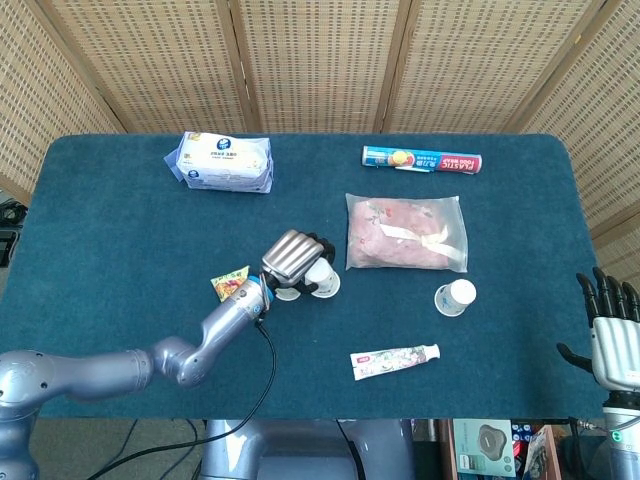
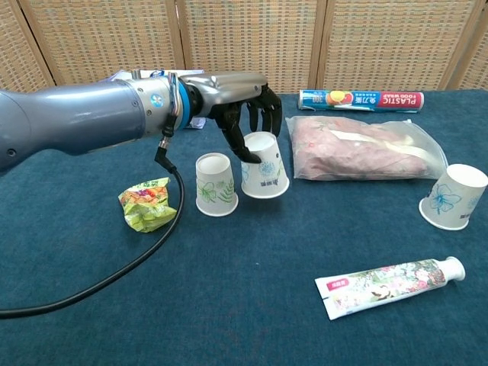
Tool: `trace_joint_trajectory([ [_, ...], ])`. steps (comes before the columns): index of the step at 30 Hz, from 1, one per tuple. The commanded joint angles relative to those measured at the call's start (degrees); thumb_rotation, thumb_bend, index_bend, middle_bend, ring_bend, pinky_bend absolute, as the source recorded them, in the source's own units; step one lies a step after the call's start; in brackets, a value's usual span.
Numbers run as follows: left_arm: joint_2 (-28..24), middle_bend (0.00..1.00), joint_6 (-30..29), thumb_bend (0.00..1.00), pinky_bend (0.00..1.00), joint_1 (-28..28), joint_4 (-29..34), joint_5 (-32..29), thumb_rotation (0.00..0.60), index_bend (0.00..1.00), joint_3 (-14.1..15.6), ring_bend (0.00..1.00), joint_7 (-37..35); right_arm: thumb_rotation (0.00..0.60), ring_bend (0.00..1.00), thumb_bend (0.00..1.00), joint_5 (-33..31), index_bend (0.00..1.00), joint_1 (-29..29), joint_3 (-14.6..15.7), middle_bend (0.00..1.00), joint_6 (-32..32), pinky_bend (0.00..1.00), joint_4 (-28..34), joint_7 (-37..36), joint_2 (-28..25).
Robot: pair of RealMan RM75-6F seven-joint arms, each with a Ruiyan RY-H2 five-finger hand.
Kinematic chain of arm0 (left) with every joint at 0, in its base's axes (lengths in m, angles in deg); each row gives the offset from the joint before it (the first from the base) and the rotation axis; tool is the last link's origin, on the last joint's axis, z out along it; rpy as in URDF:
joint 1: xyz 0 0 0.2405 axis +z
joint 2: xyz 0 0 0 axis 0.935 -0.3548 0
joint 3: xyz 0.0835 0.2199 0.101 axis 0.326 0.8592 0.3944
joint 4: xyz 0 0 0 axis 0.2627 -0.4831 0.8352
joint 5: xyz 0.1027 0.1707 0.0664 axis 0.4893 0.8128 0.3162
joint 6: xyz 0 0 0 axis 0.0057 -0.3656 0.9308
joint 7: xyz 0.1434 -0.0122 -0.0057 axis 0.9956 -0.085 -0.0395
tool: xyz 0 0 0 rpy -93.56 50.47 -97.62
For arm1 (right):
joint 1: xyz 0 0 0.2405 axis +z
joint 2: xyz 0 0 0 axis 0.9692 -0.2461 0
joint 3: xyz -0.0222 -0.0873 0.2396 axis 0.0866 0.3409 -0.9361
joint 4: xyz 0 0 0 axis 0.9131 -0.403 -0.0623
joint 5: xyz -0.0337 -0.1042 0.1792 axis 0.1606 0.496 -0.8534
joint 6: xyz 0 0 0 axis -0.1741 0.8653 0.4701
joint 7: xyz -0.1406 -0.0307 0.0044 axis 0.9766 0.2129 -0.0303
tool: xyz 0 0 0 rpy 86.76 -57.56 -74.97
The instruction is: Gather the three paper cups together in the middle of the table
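Left robot hand (image 2: 244, 114) gripping paper cup (image 2: 264, 165), seemingly on blue tablecloth (image 2: 229, 305), wicker screens (image 1: 320, 60) behind.

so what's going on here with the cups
The robot is gathering paper cups mid-table. Its left hand grips one upside-down cup and is lowering it to the cloth right beside a second upside-down cup. The third cup stands upside down off to the right, near the pink bag, not yet collected. The right hand hangs open past the table's right edge, holding nothing.
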Motion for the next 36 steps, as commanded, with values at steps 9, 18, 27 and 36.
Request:
trace_joint_trajectory([
  [9,5.1,0.43,0.19,0.32,0.47,-1.2,-7.35,2.45,0.6,0.48,2.33,0.37,-0.03,0.6,0.0,0.0,-0.53,0.0,0.24,-0.42,0.0,-0.44,0.0,-0.62,-1.23,-0.19],
  [18,4.14,0.22,1.62,0.31,0.29,-1.06,-6.87,0.89,0.6,0.33,3.13,0.21,1.55,0.6,0.0,0.0,-0.64,0.0,0.21,-0.56,0.0,-0.13,0.0,-0.7,-1.2,-0.19],
  [27,1.11,0.0,-1.41,0.31,0.06,1.1,-2.56,3.55,0.6,0.0,2.68,0.0,-1.46,0.6,0.0,0.0,-0.64,0.0,0.29,-0.55,0.0,-0.03,0.0,-0.46,-0.53,-0.06],
  [36,-7.98,0.0,-10.17,0.31,0.01,7.23,7.5,8.25,0.6,0.0,1.4,0.0,-6.39,0.6,0.0,0.0,-0.33,0.0,0.37,-0.25,0.0,-0.04,0.0,-0.48,0.18,0.18],
])
